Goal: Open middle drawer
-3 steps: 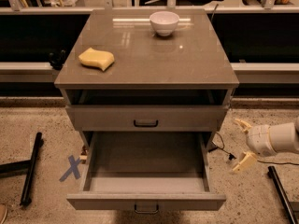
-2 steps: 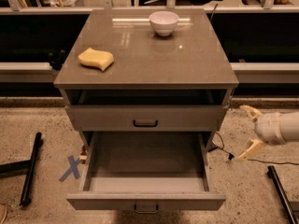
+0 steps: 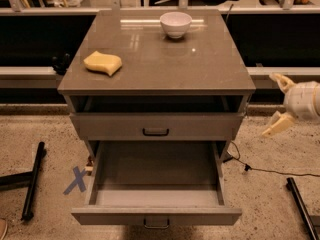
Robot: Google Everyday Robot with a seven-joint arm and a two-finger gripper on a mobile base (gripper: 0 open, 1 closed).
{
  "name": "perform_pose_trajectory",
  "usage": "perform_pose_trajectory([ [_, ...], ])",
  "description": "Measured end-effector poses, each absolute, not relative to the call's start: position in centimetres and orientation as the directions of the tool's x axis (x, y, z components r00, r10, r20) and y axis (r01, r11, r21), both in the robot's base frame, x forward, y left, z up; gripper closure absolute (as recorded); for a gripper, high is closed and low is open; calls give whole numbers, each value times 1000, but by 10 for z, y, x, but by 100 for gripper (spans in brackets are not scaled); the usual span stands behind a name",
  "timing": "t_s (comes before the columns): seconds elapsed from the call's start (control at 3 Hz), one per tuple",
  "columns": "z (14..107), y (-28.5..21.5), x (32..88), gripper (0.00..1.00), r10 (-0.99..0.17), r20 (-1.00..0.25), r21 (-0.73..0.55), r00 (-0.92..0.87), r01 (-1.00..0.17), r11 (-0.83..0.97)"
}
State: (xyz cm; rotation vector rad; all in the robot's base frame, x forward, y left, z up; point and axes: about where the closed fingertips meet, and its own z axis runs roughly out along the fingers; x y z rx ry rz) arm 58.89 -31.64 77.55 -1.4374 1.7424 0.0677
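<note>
Comparing the present view with those of the last second, only the pincer (image 3: 270,105) has changed position. It has risen from the level of the open drawer to roughly the level of the top edge of the table (image 3: 150,79), and it has drawn slightly farther off the table's right side. It hangs clear of the table and touches nothing. Its two pale fingers (image 3: 276,126) are spread wide and hold nothing.

The middle drawer (image 3: 155,189) is pulled well out of the table's front, directly below the upper drawer front (image 3: 110,126). Its interior is exposed. Its black bar handle (image 3: 156,223) sits at the centre of its front panel. The drawer's extension matches the earlier views, so no further travel has occurred.

Assessment: the opening stroke appears complete. The rising, retreating pincer is consistent with release and withdrawal, and no corrective pull appears necessary.

On the table's top, a white bowl (image 3: 175,24) stands near the rear edge and a yellow sponge (image 3: 102,63) lies toward the left side. Neither has shifted.

Markings: no brand, label or legible text is visible on the table, the drawers, the bowl or the pincer. The only mark is a blue X (image 3: 77,180) on the floor, just left of the table's base. It is a cross, not lettering.
</note>
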Motion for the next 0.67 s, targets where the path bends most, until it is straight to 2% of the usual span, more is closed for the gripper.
perform_pose_trajectory([
  [0.67, 891, -261, 618, 0, -823, -528, -619, 210, -759, 203],
])
